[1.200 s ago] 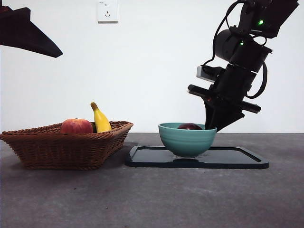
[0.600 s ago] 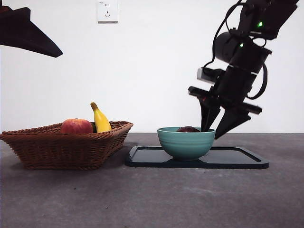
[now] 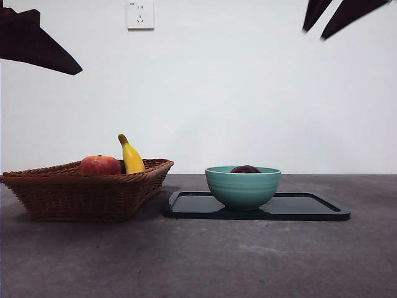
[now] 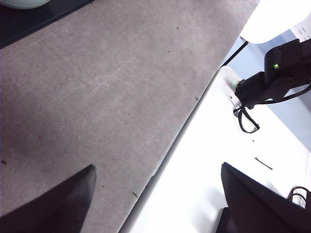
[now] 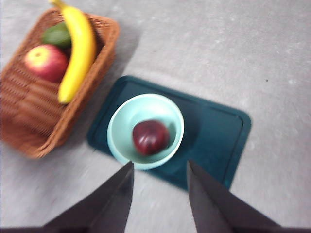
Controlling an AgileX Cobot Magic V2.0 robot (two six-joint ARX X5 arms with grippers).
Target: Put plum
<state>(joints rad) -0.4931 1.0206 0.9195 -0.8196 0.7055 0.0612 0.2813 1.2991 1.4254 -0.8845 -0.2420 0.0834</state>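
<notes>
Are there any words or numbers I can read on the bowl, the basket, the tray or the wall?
None can be read.
White wall socket: a tiny dark mark at its top corner, too small to read.
Teal ceramic bowl, brown woven wicker basket, dark rectangular tray: no writing shows.
Dark maroon plum, red apple, yellow banana: no stickers or labels show.

On my grey worktop [image 3: 198, 254] I see a wicker basket [image 3: 87, 192] holding a red-orange apple [image 3: 99, 165], a yellow banana [image 3: 131, 156] and a green fruit [image 5: 57, 35]. Just beside it, a teal bowl [image 3: 242, 186] stands on a dark tray [image 3: 310, 208]. A white wall socket [image 3: 140, 13] sits above.
</notes>
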